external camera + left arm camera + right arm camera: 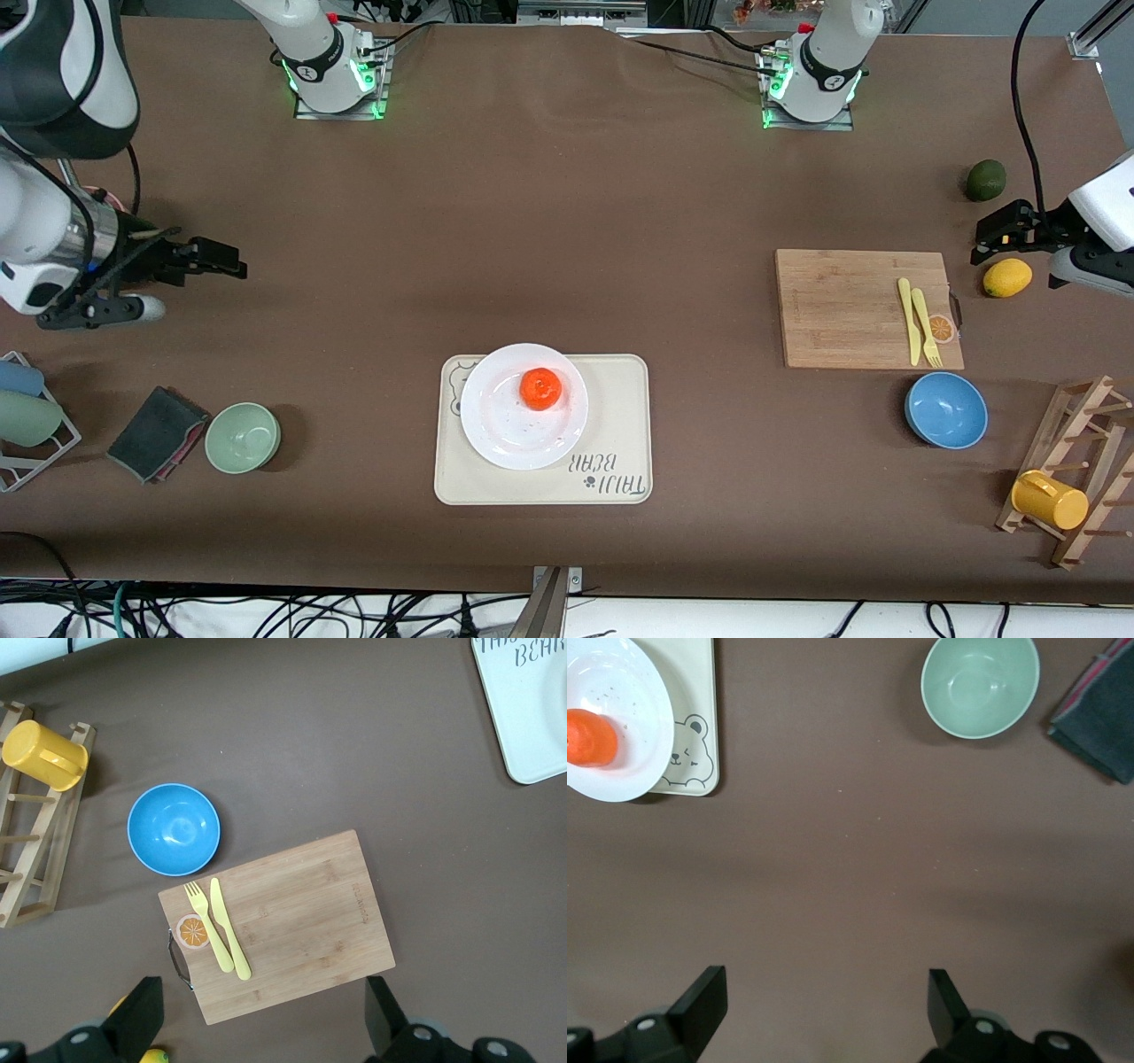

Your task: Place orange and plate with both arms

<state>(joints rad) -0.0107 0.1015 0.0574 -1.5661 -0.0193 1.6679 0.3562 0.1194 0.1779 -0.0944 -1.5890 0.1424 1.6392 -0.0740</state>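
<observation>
The orange (540, 388) lies on the white plate (505, 434), which rests on a beige bear-print tray (611, 399) near the front middle of the table. The right wrist view also shows the orange (589, 737), the plate (620, 673) and the tray's corner (691, 735). My right gripper (217, 257) (824, 983) is open and empty over bare table toward the right arm's end. My left gripper (1001, 235) (263, 1001) is open and empty over the table beside a lemon (1007, 277), at the edge of a wooden cutting board (292, 921).
The cutting board (850, 306) carries a yellow knife and fork (917, 323). A blue bowl (946, 409), a wooden rack with a yellow mug (1050, 499) and a dark green fruit (985, 180) are at the left arm's end. A green bowl (242, 436) and dark cloth (158, 432) are at the right arm's end.
</observation>
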